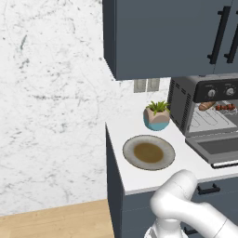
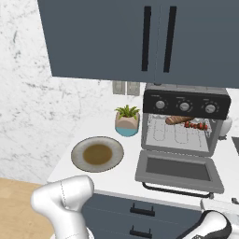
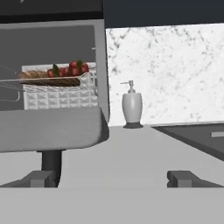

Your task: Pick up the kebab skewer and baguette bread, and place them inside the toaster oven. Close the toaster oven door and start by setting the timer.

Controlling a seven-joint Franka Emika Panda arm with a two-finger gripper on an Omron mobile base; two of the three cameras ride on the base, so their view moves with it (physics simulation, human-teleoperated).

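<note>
The toaster oven (image 2: 185,105) stands on the counter with its door (image 2: 177,169) dropped flat. On its wire rack lie the tan baguette bread (image 2: 178,120) and, to its right, the red-chunked kebab skewer (image 2: 196,125); both also show in the left base view, the baguette bread (image 1: 207,106) and the kebab skewer (image 1: 225,107). My gripper (image 3: 113,179) is open and empty, low over the counter, to the right of the door (image 3: 48,129). From there the kebab skewer (image 3: 70,70) and baguette bread (image 3: 33,75) sit side by side on the rack.
A grey plate (image 1: 132,160) with a brown centre and a potted plant (image 1: 157,115) stand left of the oven. A white soap dispenser (image 3: 132,107) is by the marble wall, with a dark recessed surface (image 3: 197,135) to its right. Dark blue cabinets (image 2: 140,37) hang overhead.
</note>
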